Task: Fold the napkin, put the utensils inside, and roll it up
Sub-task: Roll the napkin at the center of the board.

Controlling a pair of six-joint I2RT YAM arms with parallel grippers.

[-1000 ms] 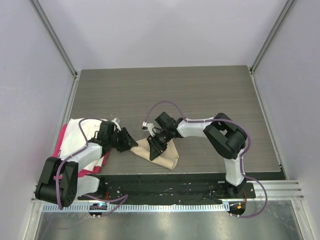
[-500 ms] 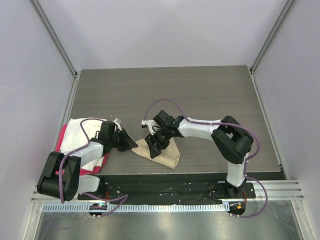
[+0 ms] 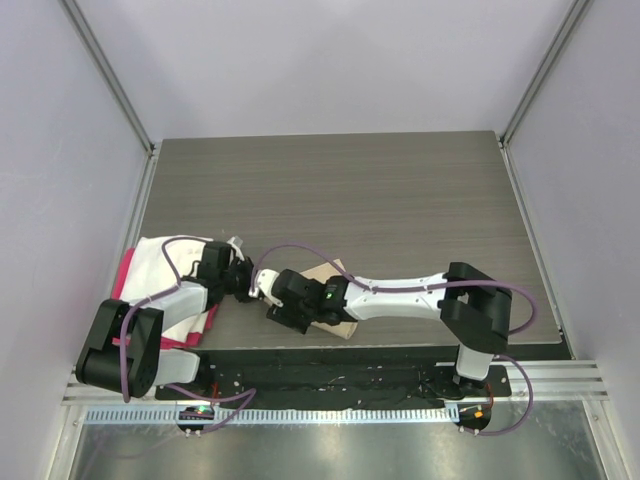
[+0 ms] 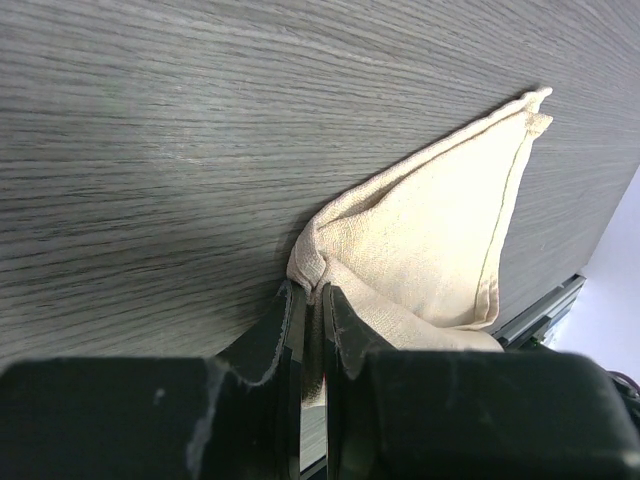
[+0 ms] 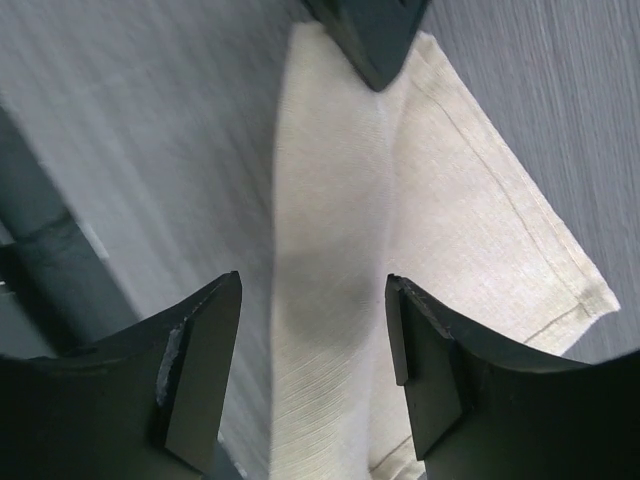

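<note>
Lying folded close to the near edge of the table (image 3: pixel 350 190), left of centre: the beige napkin (image 4: pixel 430 240), partly rolled, with a thick raised roll along its near-left side. Clenched on one end of that roll, the left gripper (image 4: pixel 308 296), jaws tight with a pleat of cloth between them. Likely an anchor against sliding layers.

Hanging directly over the middle of the cloth, the right gripper (image 5: pixel 312 300), released, fingers (image 5: pixel 200 370) spread wide to either side of a soft lengthwise ridge. Touching the fabric or just above it: cannot tell. Probably poised to tighten the roll, or else to take hold of another edge.

No spoon visible in any view. Judged therefore at the rolling step, with placing most likely done and rolling not yet finished.

Over at the left edge, under the left arm: a white cloth (image 3: pixel 165 258) on top of a pink-red cloth (image 3: pixel 125 280).
</note>
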